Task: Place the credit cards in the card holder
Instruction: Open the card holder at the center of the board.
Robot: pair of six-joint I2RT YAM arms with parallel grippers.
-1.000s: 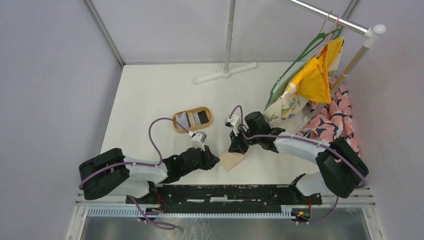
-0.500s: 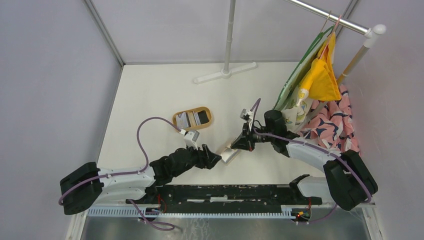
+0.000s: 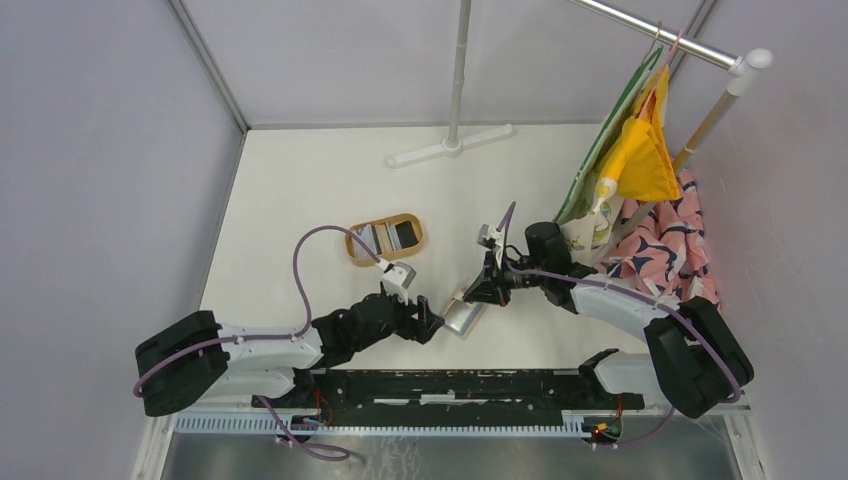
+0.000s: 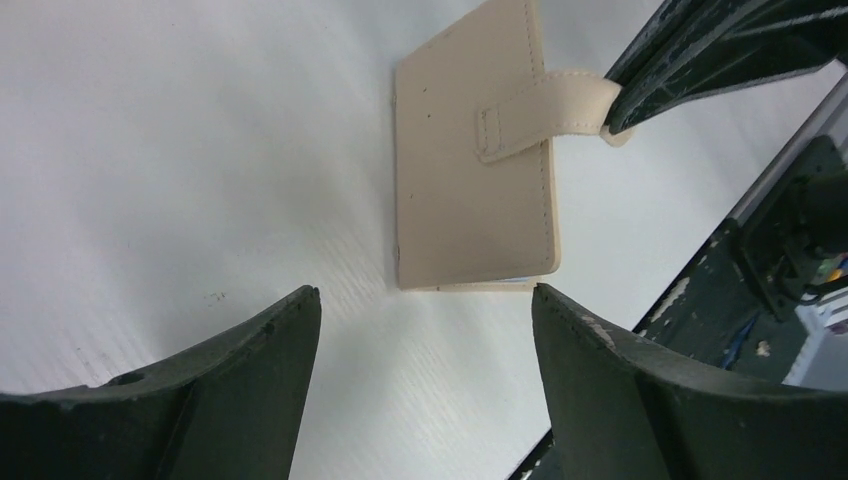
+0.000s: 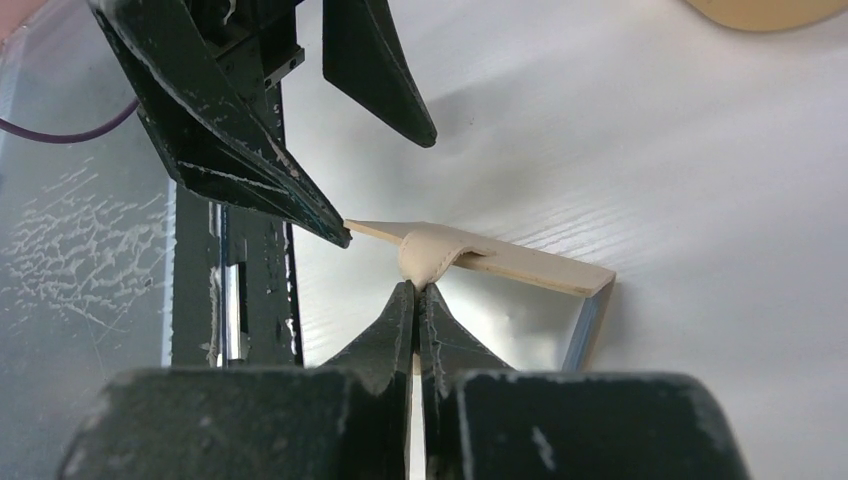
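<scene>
a: what step is the robot on?
b: opening the card holder (image 3: 462,316). it lies on the counter (image 3: 300,190) at the 6 o'clock side, close to the arms. the right jaws are pinched tight on its strap (image 4: 535,108). in the right wrist view the top flap looks lifted a bit.
a: and the left jaws?
b: spread wide, holding nothing, just beside the holder at its 9 o'clock.
a: what should come next?
b: likely the flap must be pulled up more so the pocket shows. then the left jaws need to go to the wooden tray (image 3: 405,217), at 10 o'clock from the holder, and pick up a card by its thin edge.
a: how many things are there?
b: one card holder and one tray. there look to be three credit cards (image 3: 384,236) in the tray: a stripy one, a white one and a black one. they are too small to be sure.
</scene>
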